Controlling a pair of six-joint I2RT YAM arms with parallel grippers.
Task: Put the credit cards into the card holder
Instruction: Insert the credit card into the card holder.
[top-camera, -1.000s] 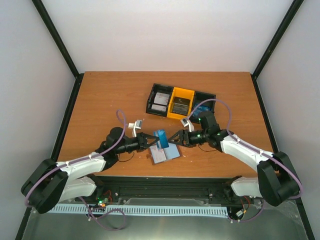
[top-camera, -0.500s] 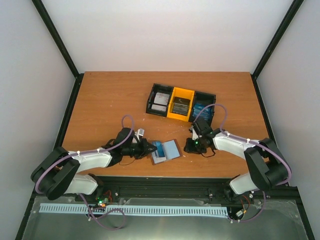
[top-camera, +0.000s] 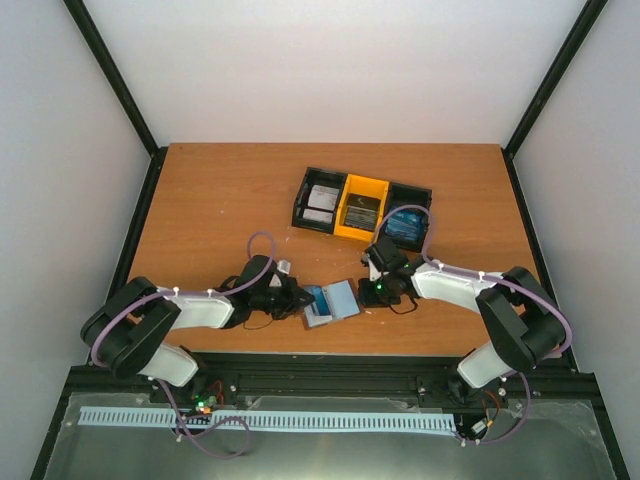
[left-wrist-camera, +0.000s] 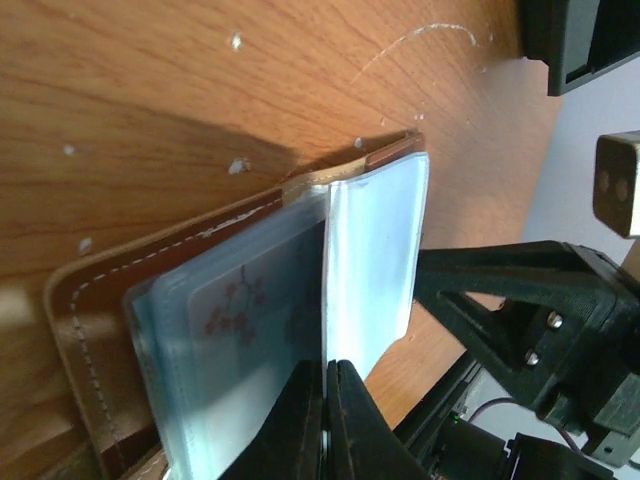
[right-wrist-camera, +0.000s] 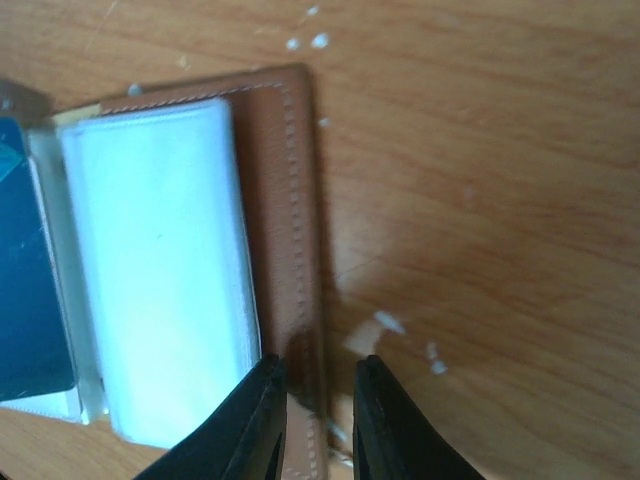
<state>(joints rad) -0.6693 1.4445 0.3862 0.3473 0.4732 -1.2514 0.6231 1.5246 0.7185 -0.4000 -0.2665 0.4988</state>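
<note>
Leather, brown and stitched along its rounded rim, forms the card holder (top-camera: 331, 300), which lies open at 6 o'clock on the wood-grain table (top-camera: 200, 200). Its glossy pale pockets (right-wrist-camera: 160, 270) fan out, and one shows a card (left-wrist-camera: 250, 305) with a blossom print. At the holder's 9 o'clock the left gripper (left-wrist-camera: 325, 405) is pinched tight on a blue card. At 3 o'clock the right gripper (right-wrist-camera: 315, 375) stands narrow over the stitched edge; whether it grips cannot be told. More credit cards (top-camera: 361, 210) sit in the boxy plastic tray (top-camera: 300, 198) at 12 o'clock.
</note>
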